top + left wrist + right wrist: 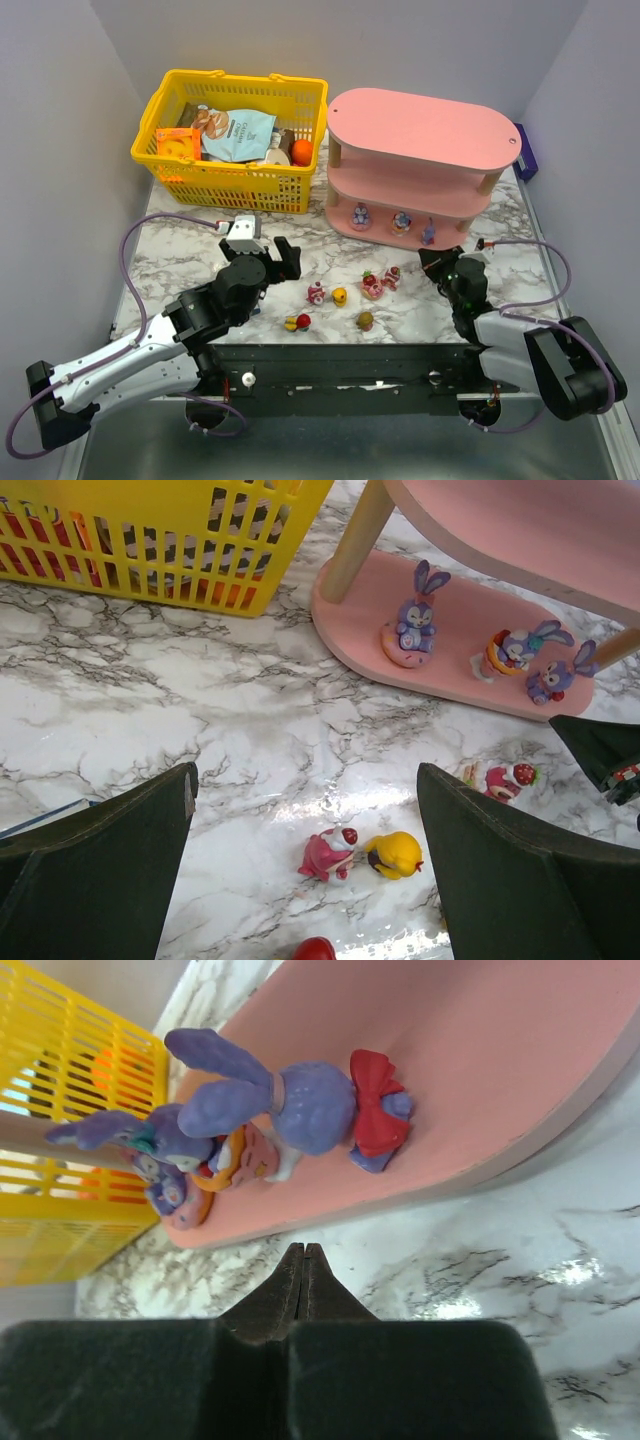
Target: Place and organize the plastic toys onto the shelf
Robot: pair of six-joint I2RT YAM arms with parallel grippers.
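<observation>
Pink shelf (420, 128), 3 purple toys (415, 620) (1 red-bowed), yellow basket (235, 185), grey-veined white table (180, 255), loose toys (372, 286) seemingly pink, red, yellow.

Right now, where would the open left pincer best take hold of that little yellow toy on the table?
Probably from straight above, taking the yellow toy around its rounded middle. A pink toy stands close to one side, so the left pincer should turn and close across the two free sides.
</observation>
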